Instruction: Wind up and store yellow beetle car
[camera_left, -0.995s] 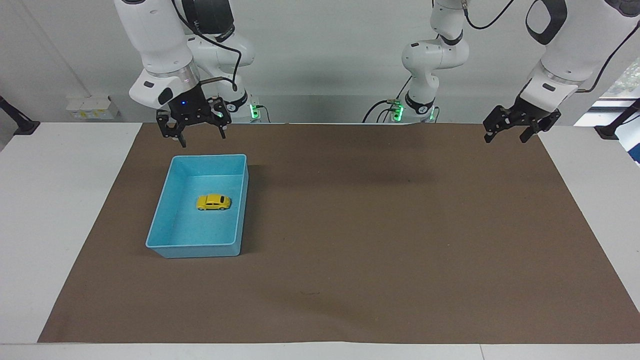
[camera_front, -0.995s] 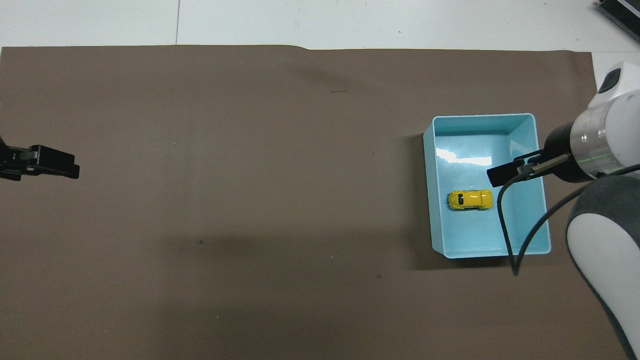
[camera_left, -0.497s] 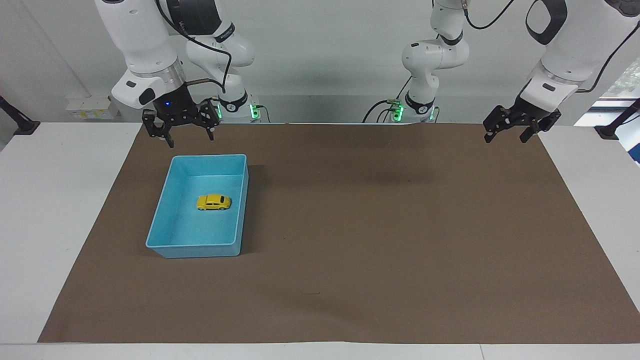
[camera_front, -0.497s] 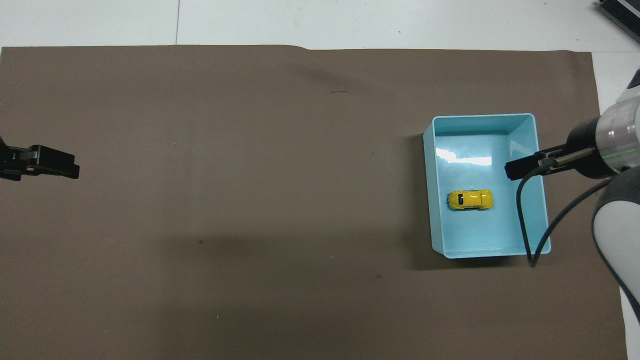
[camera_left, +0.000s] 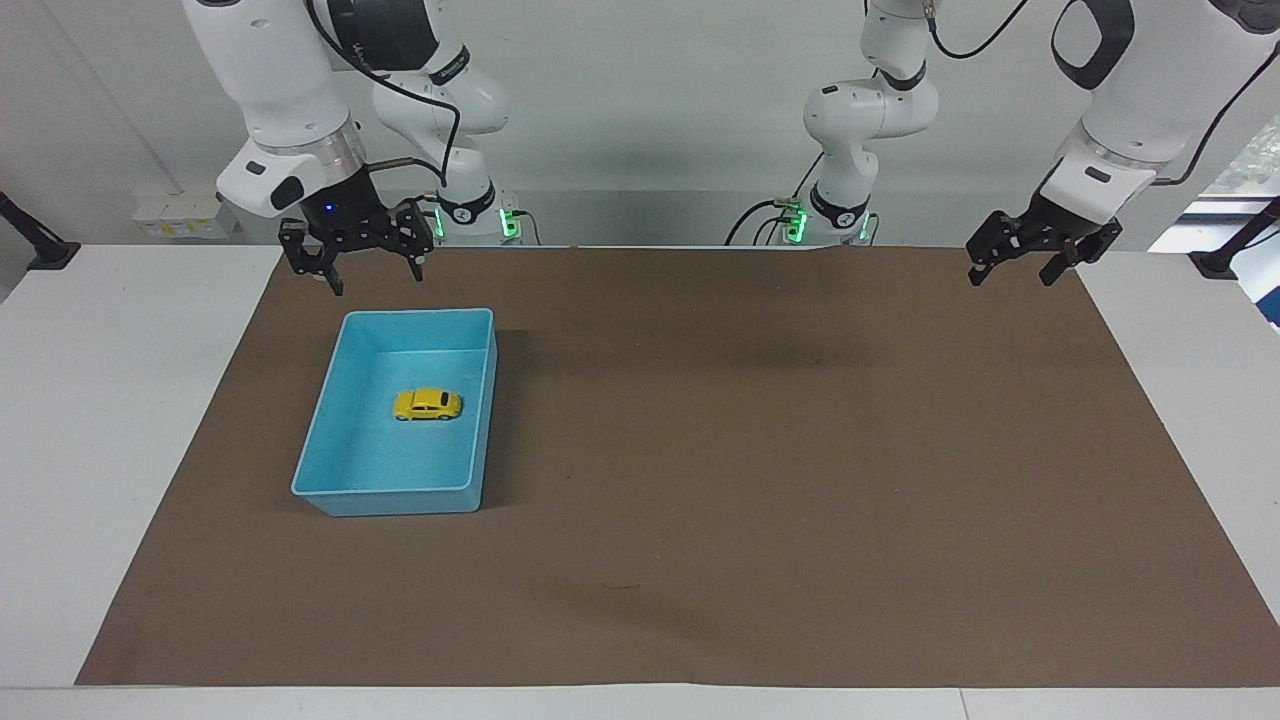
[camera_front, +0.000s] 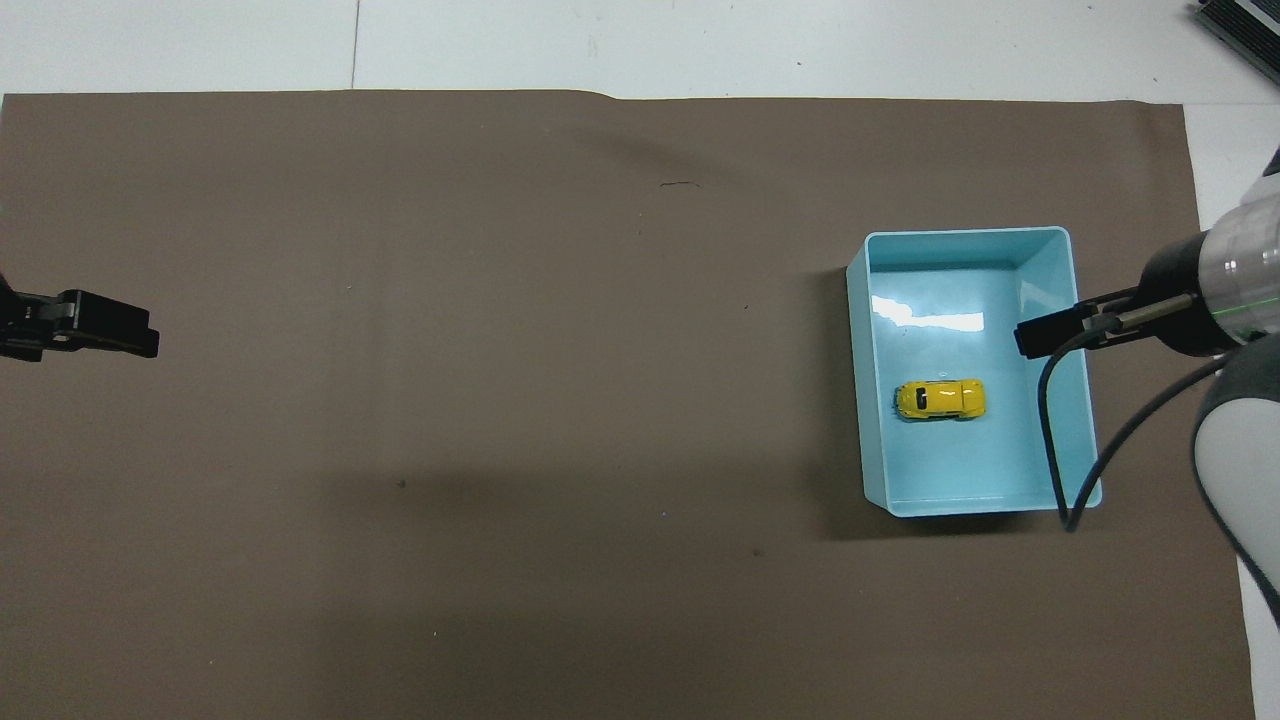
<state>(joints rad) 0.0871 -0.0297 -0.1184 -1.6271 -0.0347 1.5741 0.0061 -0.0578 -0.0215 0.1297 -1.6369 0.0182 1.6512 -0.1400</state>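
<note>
You see a light blue tray (camera_left: 398, 490) on the brown mat (camera_left: 760, 480), left of centre in the facing view. The yellow beetle car (camera_left: 427, 404) sits on its wheels in the middle of the tray floor, touching no wall.

In the overhead view, the right arm and its cable cover part of the tray's right-hand wall, and both arms are cut off by the frame edges.

Your right gripper (camera_left: 364, 268) hangs empty with its fingers spread wide, high above the tray; a second ago it hung slightly closer to the middle of the mat. Your left gripper (camera_left: 1017, 264), also wide and empty, waits unmoved at the upper right
</note>
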